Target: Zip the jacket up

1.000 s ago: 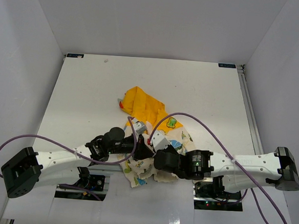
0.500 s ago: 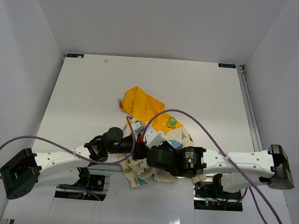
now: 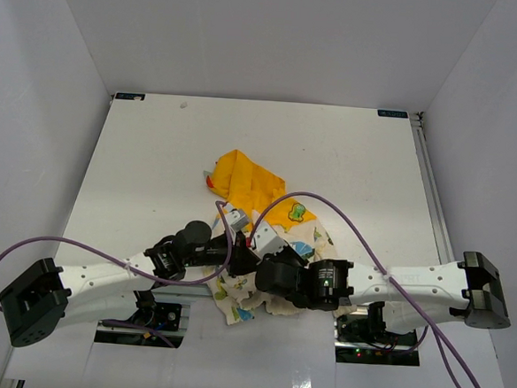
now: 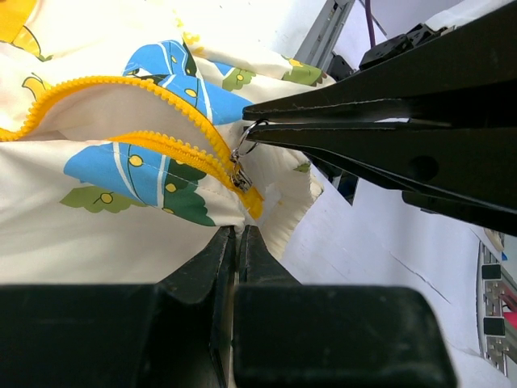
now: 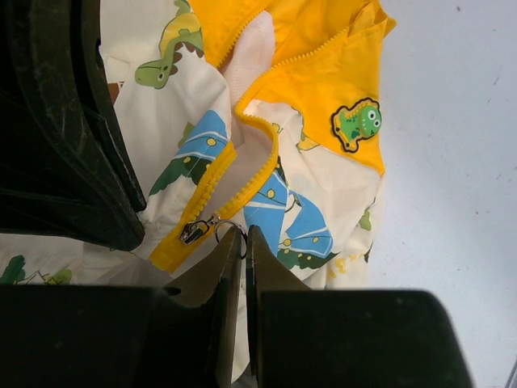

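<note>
The jacket [image 3: 252, 186] lies crumpled at the table's near middle, cream with cartoon prints and a yellow-orange hood. Its yellow zipper is open above the slider [image 4: 240, 176], which sits near the bottom hem. My left gripper [image 4: 238, 230] is shut on the jacket's hem fabric just below the zipper's end. My right gripper [image 5: 243, 230] is shut on the metal pull ring [image 5: 229, 229] of the slider [image 5: 194, 231]. The right fingers [image 4: 339, 121] meet the ring in the left wrist view. In the top view both grippers [image 3: 247, 257] meet over the jacket's lower part, which hides the zipper.
The white table [image 3: 155, 151] is walled on the left, right and back. A metal rail [image 3: 431, 197] runs along its right edge. Purple cables [image 3: 345, 220] loop over both arms. The left gripper's finger [image 5: 89, 162] stands close to the left of the slider.
</note>
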{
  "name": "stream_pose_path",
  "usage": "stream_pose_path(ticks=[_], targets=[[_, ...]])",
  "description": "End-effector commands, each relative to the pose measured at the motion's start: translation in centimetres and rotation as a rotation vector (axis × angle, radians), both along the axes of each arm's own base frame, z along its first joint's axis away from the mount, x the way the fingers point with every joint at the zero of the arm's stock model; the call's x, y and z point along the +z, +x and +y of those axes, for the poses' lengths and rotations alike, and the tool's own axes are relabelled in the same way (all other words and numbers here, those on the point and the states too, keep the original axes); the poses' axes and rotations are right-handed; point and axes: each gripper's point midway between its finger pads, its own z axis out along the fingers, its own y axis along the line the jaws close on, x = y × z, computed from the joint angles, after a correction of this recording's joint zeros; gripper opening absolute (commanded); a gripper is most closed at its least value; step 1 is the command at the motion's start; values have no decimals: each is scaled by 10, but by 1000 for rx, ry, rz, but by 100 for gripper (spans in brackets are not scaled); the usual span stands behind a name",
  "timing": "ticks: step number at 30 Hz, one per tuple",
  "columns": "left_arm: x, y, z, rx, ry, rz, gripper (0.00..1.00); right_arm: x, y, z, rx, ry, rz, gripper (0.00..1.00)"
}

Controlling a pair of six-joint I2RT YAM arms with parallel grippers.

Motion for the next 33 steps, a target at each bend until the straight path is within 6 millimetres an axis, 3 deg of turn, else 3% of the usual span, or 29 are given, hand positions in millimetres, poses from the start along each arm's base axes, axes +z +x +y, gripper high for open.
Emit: stream_pose_path(ticks=[1, 11, 17, 20, 24, 28, 33], targets=[[-15, -28, 8, -94, 53, 98, 0, 50, 38, -4, -153, 10, -232, 8], [-18, -30, 10, -86, 68, 131, 0, 65, 69, -5, -182, -53, -278, 8], [-15, -23, 11, -49, 63, 106, 0, 65, 64, 0, -111, 38, -219, 8], [-12, -23, 11, -43, 47, 113, 0, 60, 71, -8, -144, 41, -230, 8], [-7, -26, 9, -46, 26, 141, 0, 75, 95, -9, -215, 124, -242, 8], [-3, -25, 12, -24, 26, 150, 0, 89, 140, -5, -245, 200, -218, 8], [-3, -17, 16, 32, 51, 145, 0, 85, 189, -4, -264, 195, -202, 8]])
